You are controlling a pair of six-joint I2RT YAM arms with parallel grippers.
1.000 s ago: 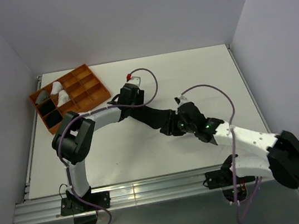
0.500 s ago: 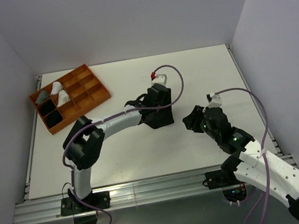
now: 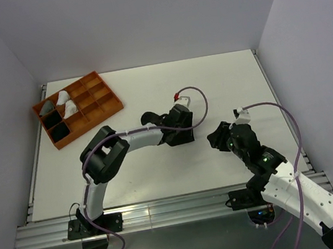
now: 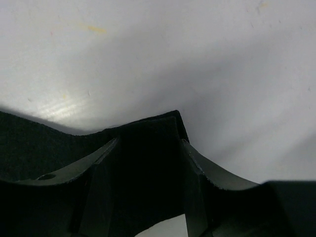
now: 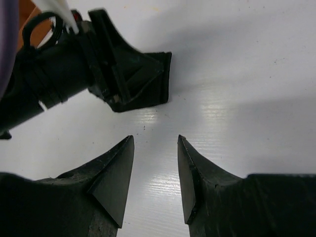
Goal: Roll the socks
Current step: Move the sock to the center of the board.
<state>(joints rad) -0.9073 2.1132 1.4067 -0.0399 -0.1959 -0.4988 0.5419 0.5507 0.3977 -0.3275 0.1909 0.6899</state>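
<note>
The left pincer (image 3: 178, 134) is half open around a black sock (image 5: 150, 79) low over the middle of the bench (image 3: 161, 175); just to its right, the right pincer (image 5: 155, 163) hangs spread and empty, aimed at the cloth; rolling seems under way; next, the left probably needs to grip the sock again.

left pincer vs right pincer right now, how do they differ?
The left pincer is half open around the black sock, while the right pincer is open and holds nothing. Cloth fills the gap between the left pincer's fingers, but only bare table shows between the right pincer's. The left pincer sits near the table's centre. The right pincer is apart from it, to its right, and aimed toward it. Both are black and two-fingered.
</note>
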